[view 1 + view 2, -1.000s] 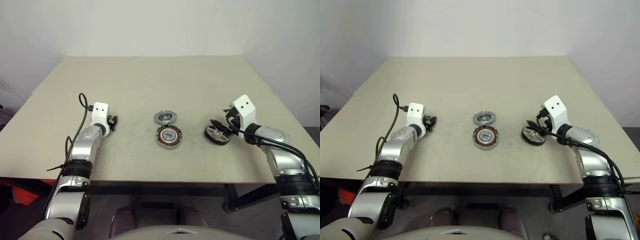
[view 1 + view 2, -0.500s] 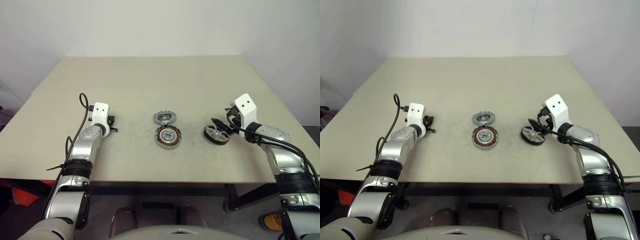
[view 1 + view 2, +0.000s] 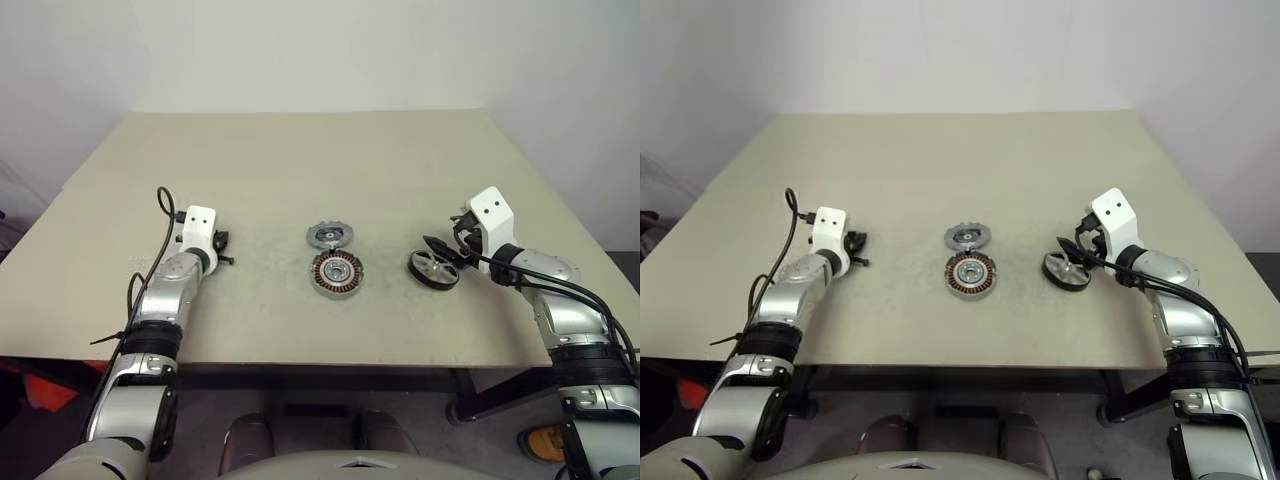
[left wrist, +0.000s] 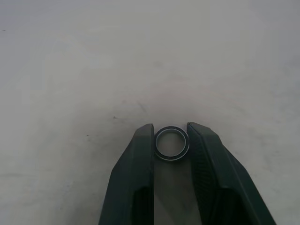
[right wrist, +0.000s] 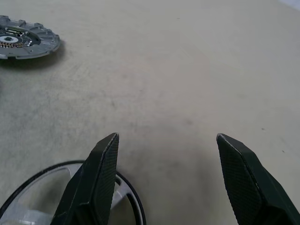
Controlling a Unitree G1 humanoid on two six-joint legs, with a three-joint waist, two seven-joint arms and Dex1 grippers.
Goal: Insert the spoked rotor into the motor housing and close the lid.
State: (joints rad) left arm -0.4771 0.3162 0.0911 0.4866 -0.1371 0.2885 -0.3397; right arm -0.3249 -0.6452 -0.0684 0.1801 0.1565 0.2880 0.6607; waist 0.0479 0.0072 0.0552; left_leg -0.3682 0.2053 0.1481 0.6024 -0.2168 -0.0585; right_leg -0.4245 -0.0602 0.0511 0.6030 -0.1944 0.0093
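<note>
Head views: a beige tabletop (image 3: 300, 160) carries the motor housing (image 3: 337, 272) at its centre, copper windings showing, with the toothed lid (image 3: 329, 236) lying open flat just behind it, touching its rim. The spoked rotor (image 3: 433, 268) rests to the right, well apart from the housing. The right tool (image 3: 444, 249) hovers at the rotor's far side; a second ago it was in about the same spot. The left tool (image 3: 226, 250) sits well left of the housing.

Left wrist view: the left tool's fingers (image 4: 136, 159), wider a second ago, are now clamped on a small dark ring (image 4: 172, 143). That pinch looks secondary to the rotor step.

Right wrist view: the right tool's fingers (image 5: 101, 176) stand wide apart, empty, one above the rotor's black rim; the lid shows at the far corner.

Bare tabletop lies between rotor and housing, edges far off, so the carry looks unobstructed.
</note>
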